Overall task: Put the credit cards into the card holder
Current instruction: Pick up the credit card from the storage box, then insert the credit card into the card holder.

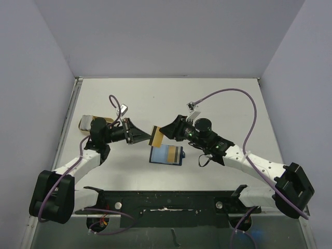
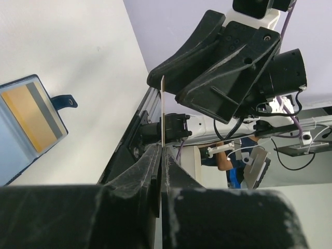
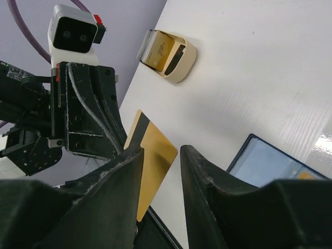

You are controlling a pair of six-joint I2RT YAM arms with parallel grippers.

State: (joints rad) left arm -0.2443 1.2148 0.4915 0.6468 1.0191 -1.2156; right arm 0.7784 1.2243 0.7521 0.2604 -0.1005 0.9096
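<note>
Card holder (image 1: pixel 162 154): open flat on the table (image 1: pixel 223 104), nearest the arm bases, light-blue inside facing up. Slotted card (image 1: pixel 175 154): tan with a dark stripe, lying in the holder's right half. Left gripper (image 1: pixel 148 136): fingers pressed together, pinching the tan card (image 1: pixel 156 136) just beyond the holder. Right gripper (image 1: pixel 163 131): fingers spread, straddling that card's free end; whether they touch it cannot be told. Beige tray (image 3: pixel 184 65): far left, well apart, with a gold card (image 3: pixel 160 47) leaning inside.
</note>
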